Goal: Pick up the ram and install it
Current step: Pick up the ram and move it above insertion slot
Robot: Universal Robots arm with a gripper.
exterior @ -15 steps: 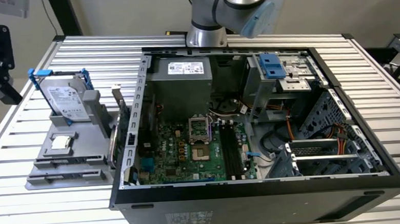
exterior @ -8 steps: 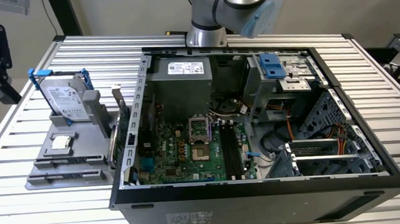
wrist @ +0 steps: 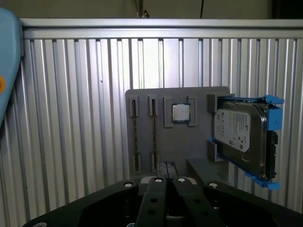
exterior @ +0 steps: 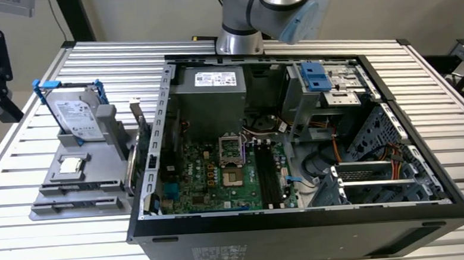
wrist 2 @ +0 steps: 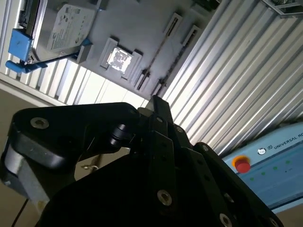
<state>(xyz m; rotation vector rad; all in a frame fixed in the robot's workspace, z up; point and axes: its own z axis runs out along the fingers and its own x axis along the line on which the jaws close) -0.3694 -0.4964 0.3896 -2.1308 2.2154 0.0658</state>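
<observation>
Took the wide layout from the exterior view: an open case [exterior: 301, 236] on the slatted table [exterior: 55, 246], the motherboard [exterior: 211, 179] flat inside with its long black slots [exterior: 268, 176] running toward the table's edge nearest that camera, and the arm [exterior: 269, 3] rising behind the case at the table's far edge. Saw a grey holder [exterior: 98, 155] just beside the case, toward the table's edge on the exterior view's left, carrying a drive [exterior: 79, 120] in a blue bracket [exterior: 47, 85] at its far end and a square chip [exterior: 71, 165] near its middle. Got the finer detail from the wrist views. Found the ram [wrist: 153, 135] in the first wrist view as a thin dark stick on edge in the narrow holder slot nearer the chip, with a second stick [wrist: 134, 135] in the slot alongside, toward the holder's end away from the drive; both seated, not lifted. Made out the same pair of slots in the second wrist view, slanting past the chip. Saw the gripper [wrist: 166, 178] in both wrist views, apart from the ram and touching neither stick, poised above the holder, pressed together with nothing pinched. Caught in the second wrist view a blue box [wrist 2: 274, 175] with a red button [wrist 2: 243, 165] next to the table's slats.
</observation>
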